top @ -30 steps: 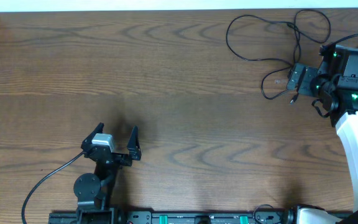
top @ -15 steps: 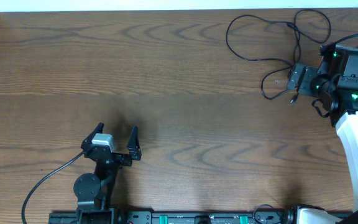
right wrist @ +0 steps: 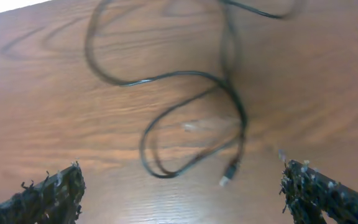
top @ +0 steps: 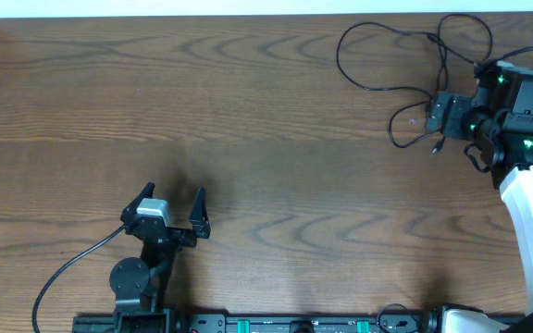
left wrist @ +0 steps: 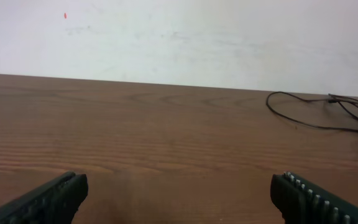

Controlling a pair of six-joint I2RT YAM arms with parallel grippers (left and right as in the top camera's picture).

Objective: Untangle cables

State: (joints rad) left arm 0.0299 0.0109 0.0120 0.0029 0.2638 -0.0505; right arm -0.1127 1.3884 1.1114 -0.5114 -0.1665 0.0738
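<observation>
While looped, cables [right wrist: 238,106] beneath right jaws.

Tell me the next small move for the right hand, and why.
Probably lower the right hand straight down and close on the black cable loop beneath it. The hand hangs open, holding nothing, and a loose plug end lies beside that loop.

Tabletop [top: 276,139]: brown wood with a wavy grain is shown; smooth, with a low sheen.
Cables [right wrist: 241,124]: thin cords are sheathed in smooth black plastic or rubber, faintly glossy.
Plug [right wrist: 227,180]: a pale, slightly shiny tip is seen.
Left gripper [left wrist: 179,190]: matt black plastic; a ribbed pad [left wrist: 306,193] is shown.
Right gripper [right wrist: 182,186]: black fingers [right wrist: 42,196] are faced with a rough, nubbly surface.
Arm shell [top: 530,231]: smooth white plastic.
Wall [left wrist: 179,37]: white, matt, faintly marked.
</observation>
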